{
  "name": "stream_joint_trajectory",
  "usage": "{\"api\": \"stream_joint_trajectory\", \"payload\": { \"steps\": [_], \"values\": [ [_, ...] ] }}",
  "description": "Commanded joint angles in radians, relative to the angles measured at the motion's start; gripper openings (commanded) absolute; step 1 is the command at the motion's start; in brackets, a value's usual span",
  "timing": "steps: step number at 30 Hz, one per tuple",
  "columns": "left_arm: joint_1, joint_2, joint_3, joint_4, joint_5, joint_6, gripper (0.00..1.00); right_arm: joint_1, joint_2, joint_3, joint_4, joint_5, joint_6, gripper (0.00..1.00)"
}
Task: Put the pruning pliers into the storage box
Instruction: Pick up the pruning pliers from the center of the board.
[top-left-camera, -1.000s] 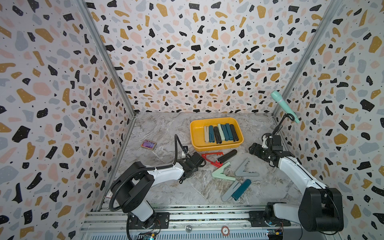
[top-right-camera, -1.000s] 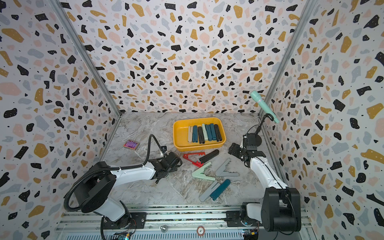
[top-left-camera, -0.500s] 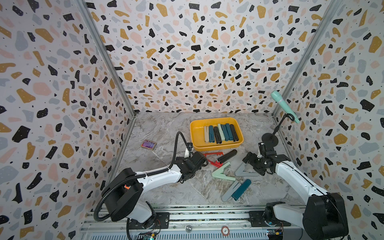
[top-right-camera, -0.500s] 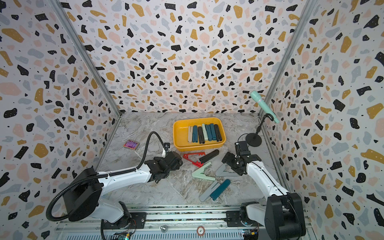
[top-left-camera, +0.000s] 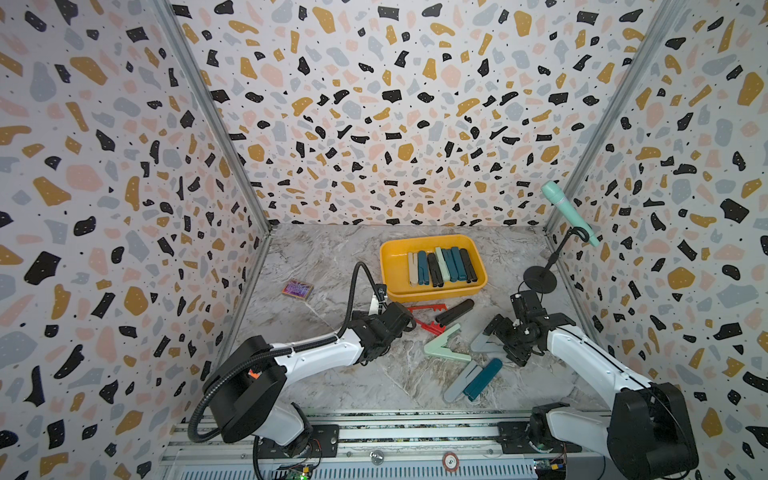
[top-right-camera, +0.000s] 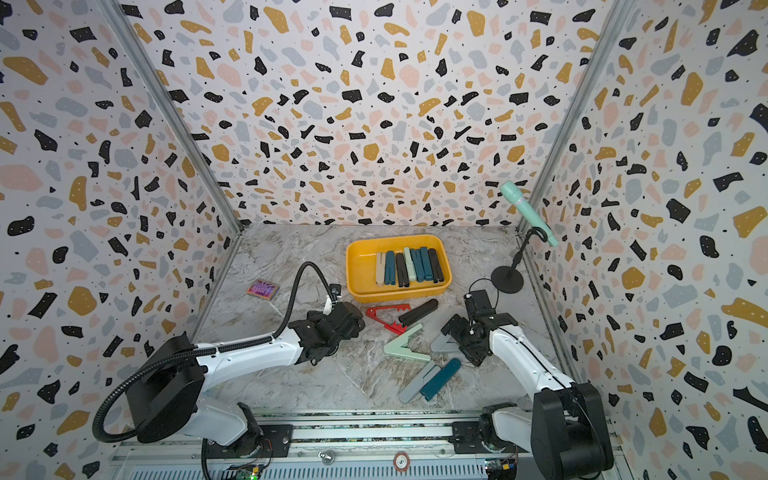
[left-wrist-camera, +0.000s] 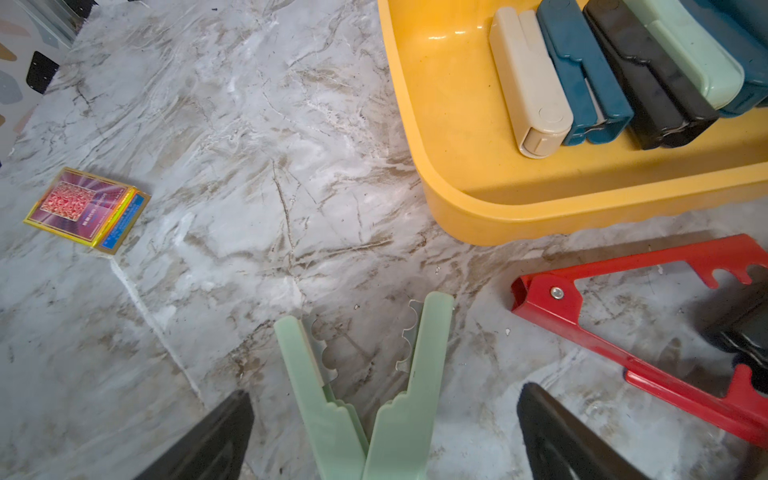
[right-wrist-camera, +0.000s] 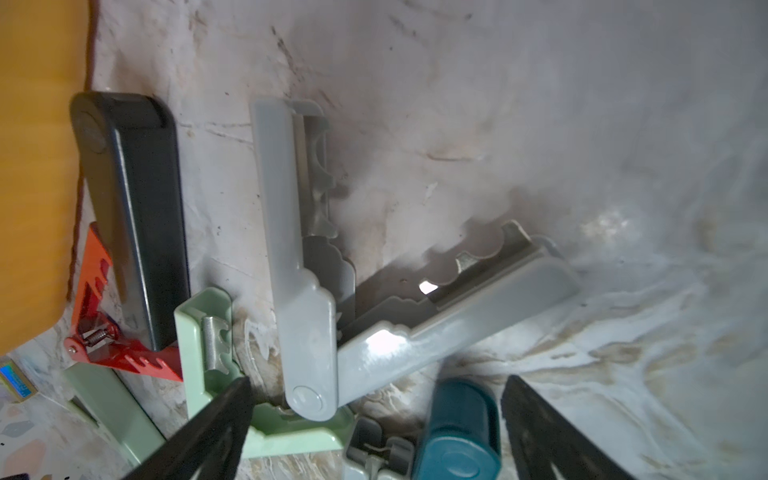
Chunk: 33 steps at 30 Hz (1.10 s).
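"Well, where does everything sit?"

"Biggest first: on the table (top-left-camera: 332, 257) the storage box (top-left-camera: 392, 268) lies toward 12 o'clock in both top views, a row of folded pruning pliers (top-left-camera: 442, 266) inside. At its 6 o'clock six lie loose: red pliers (left-wrist-camera: 548, 309), black pliers (top-left-camera: 455, 311), splayed mint pliers (top-left-camera: 436, 350), splayed grey pliers (top-left-camera: 482, 344), then a folded grey pair (top-left-camera: 459, 380) right beside a folded teal pair (top-left-camera: 484, 374)."

"And the arms?"

"Both pincers stand wide and empty. The left gripper (left-wrist-camera: 386, 390), at 9 o'clock of the red one, straddles a second mint pair (left-wrist-camera: 426, 357) in its wrist view, fingers clear of it; the top views hide that one. The right gripper (right-wrist-camera: 378, 379), at 3 o'clock, has the grey hinge between its fingers."

"How will they handle?"

"Light, stiff and smooth, I'd judge, so slippery, and a splayed arm can swing on its hinge. I'd pinch across both arms close to the hinge, pads on the flat plastic, clear of the toothed metal edges."
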Motion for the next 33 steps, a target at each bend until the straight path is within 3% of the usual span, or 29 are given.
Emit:
{"api": "stream_joint_trajectory", "payload": {
  "steps": [1, 8, 18, 33],
  "values": [
    [-0.004, -0.031, -0.019, 0.006, -0.040, 0.021, 0.98, 0.013, 0.017, 0.021, -0.014, 0.003, 0.054, 0.95],
    [-0.004, -0.032, -0.031, 0.012, -0.043, 0.023, 0.98, 0.023, 0.078, 0.023, 0.010, 0.046, 0.059, 0.95],
    [-0.004, -0.103, -0.091, -0.018, -0.073, -0.008, 0.98, 0.008, 0.291, 0.117, 0.066, 0.096, -0.026, 0.96],
    [-0.004, -0.132, -0.134, -0.007, -0.076, -0.026, 0.98, -0.036, 0.258, 0.146, 0.048, 0.100, -0.073, 0.96]
  ]
}}
